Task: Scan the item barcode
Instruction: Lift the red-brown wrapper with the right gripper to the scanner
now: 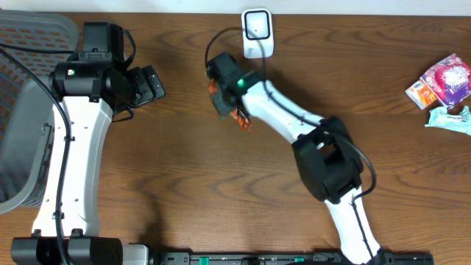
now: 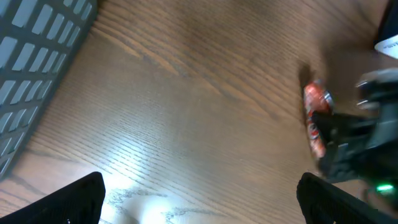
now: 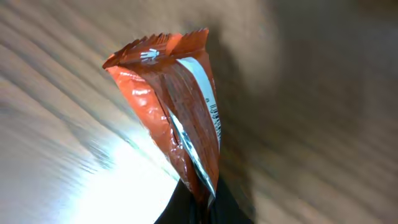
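Right end effector (image 1: 223,99) is clamped tight on the orange snack packet (image 3: 177,106), just beside the white scanner (image 1: 257,31). Left end effector (image 1: 151,85) has its fingers wide apart, further from the scanner, over the surface (image 1: 184,184).

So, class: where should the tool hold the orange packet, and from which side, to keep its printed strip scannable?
Pinch the middle of the orange packet, coming in from above, as the right tool does. It is flat and thin, so the jaws clamp it easily, and the white printed strip on its side is left uncovered.
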Controlling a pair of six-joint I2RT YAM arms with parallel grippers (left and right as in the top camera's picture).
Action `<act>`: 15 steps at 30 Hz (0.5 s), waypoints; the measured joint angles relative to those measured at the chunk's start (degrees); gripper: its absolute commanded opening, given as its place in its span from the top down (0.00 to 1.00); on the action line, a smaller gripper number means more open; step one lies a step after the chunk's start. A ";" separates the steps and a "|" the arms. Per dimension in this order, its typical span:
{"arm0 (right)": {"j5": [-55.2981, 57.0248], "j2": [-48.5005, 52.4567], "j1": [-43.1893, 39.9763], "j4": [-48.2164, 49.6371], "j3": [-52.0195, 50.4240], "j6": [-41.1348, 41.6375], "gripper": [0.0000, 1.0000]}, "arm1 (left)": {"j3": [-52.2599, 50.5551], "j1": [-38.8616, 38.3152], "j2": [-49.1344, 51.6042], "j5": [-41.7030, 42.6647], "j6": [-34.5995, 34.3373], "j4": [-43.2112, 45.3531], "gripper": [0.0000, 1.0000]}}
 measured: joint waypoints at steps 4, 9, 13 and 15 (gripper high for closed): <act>-14.25 -0.04 -5.09 0.66 4.92 0.90 0.99 | 0.00 -0.02 0.00 0.00 0.00 0.00 0.02; -32.37 -0.11 -15.02 10.19 7.06 6.80 0.99 | 0.00 -0.02 0.00 0.02 0.02 -0.02 0.02; -41.46 -0.11 -22.73 17.51 7.06 13.25 0.99 | 0.00 -0.02 0.00 0.02 0.00 -0.02 0.02; -44.41 -0.11 -25.68 20.65 7.06 16.06 0.99 | 0.00 0.00 0.00 0.00 0.00 -0.02 0.02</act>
